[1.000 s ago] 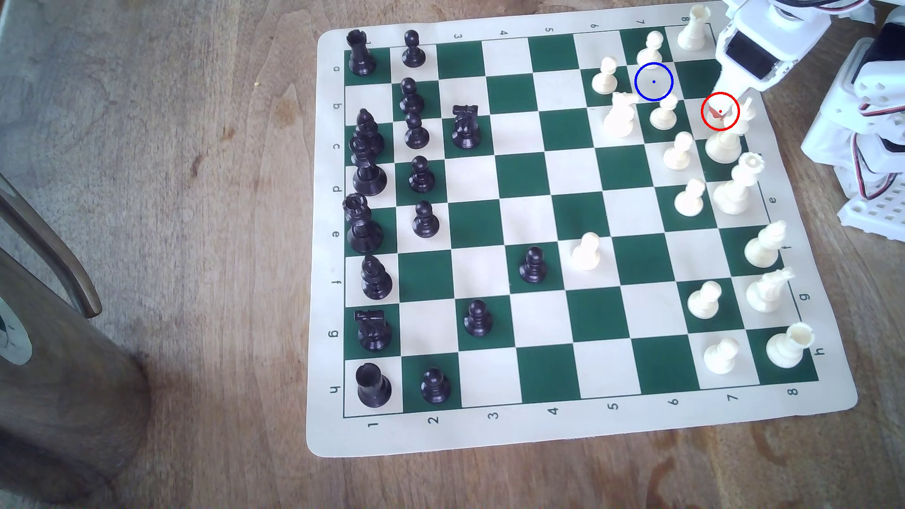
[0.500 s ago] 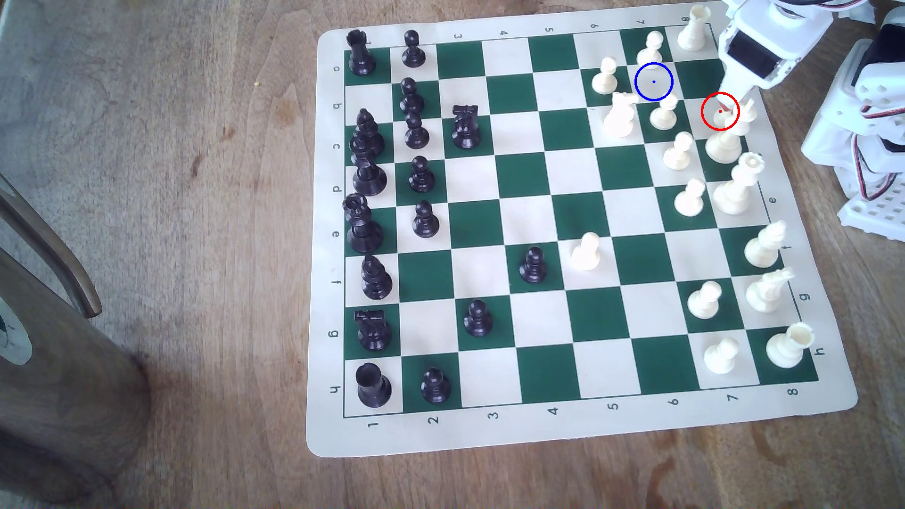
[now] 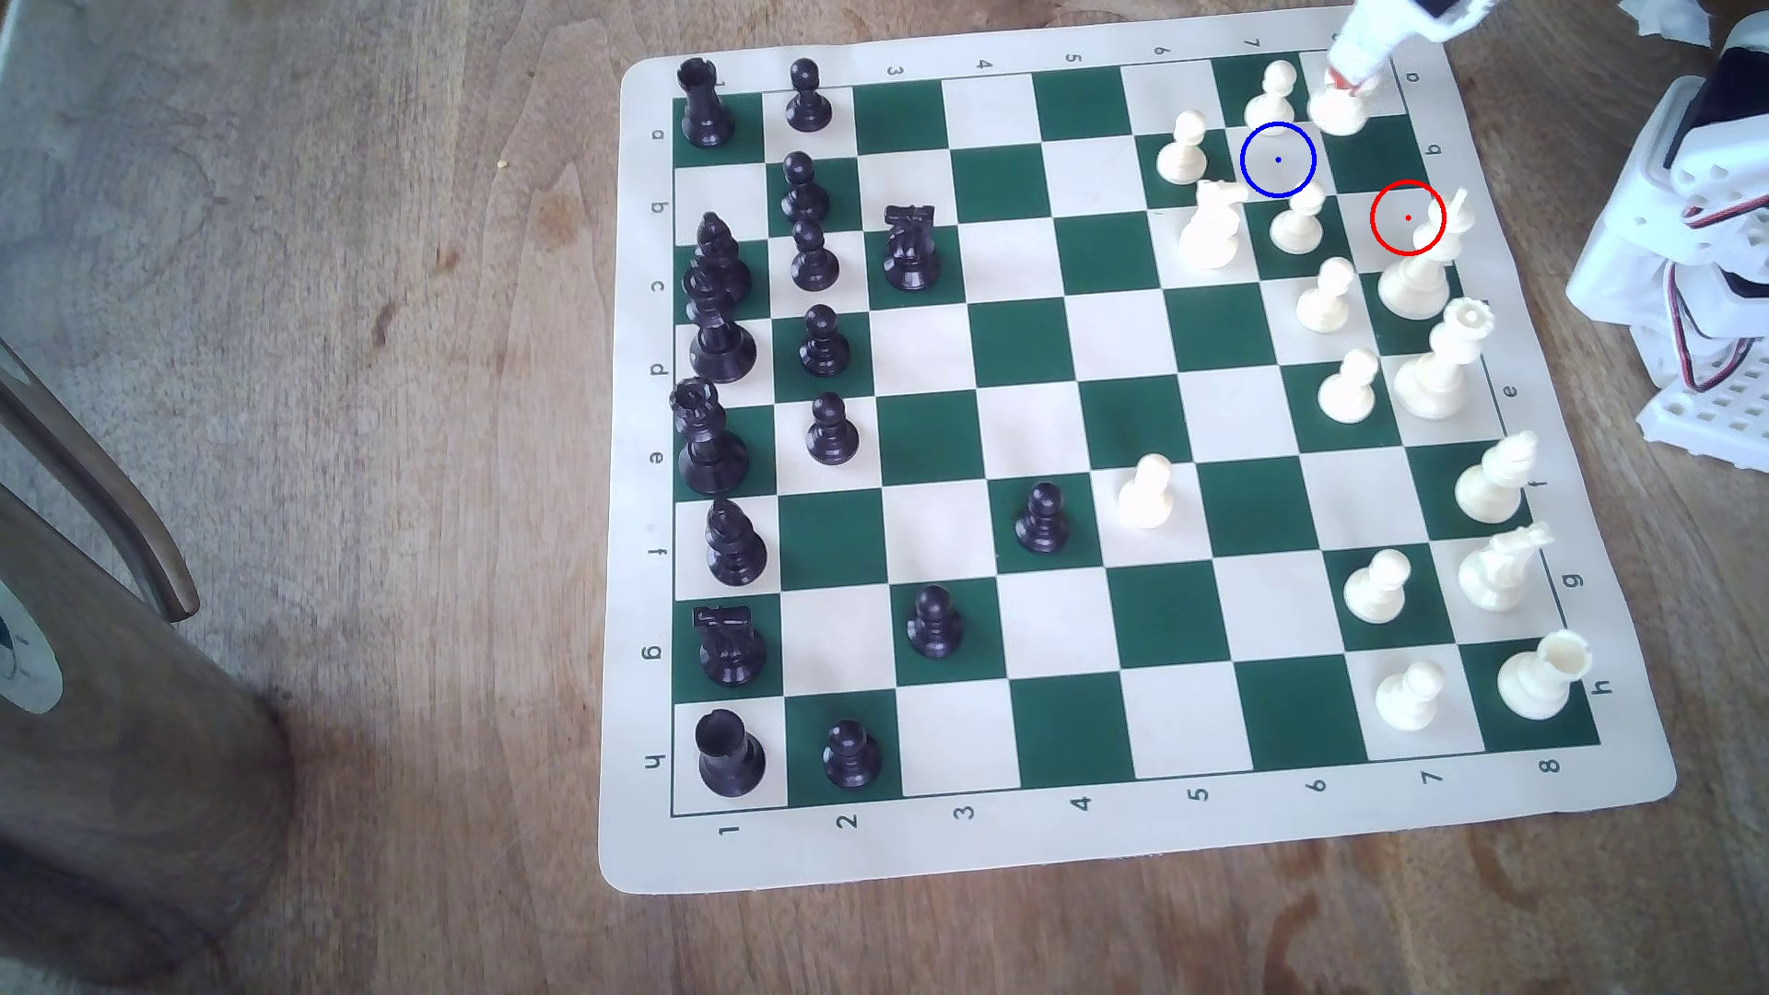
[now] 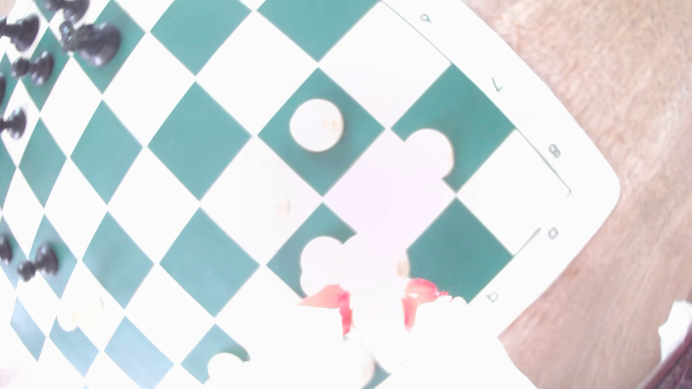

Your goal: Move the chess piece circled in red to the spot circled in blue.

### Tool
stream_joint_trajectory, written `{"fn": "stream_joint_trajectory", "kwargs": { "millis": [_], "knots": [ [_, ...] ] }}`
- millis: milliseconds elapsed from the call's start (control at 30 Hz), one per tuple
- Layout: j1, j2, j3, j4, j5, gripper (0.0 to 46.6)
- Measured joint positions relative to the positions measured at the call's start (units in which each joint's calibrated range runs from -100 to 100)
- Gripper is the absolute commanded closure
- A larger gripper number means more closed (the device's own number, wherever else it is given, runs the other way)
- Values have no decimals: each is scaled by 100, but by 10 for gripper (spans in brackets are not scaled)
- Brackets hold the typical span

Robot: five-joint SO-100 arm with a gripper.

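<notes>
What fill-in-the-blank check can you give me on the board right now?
1. The blue-ringed spot is a ___ square.
2. In the exterior view, the gripper is over the board's upper ___ corner.
3. Beside the mid-board white pawn, the black pawn stands on a ___ square.

Missing words: white; right; green

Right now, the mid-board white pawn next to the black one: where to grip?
Grip the white pawn at its slim neck under the ball head, from straight above. It stands upright, and the black pawn crowds the exterior view's left.
</notes>
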Motion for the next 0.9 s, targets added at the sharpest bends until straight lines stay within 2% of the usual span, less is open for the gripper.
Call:
{"fn": "stream_joint_trajectory", "kwargs": {
  "millis": [333, 867, 900],
  "knots": [
    [118, 880, 506, -1028, 93, 464],
    [81, 838, 1274, -1833, 132, 464],
    [88, 829, 1274, -1841, 142, 424]
  ]
}}
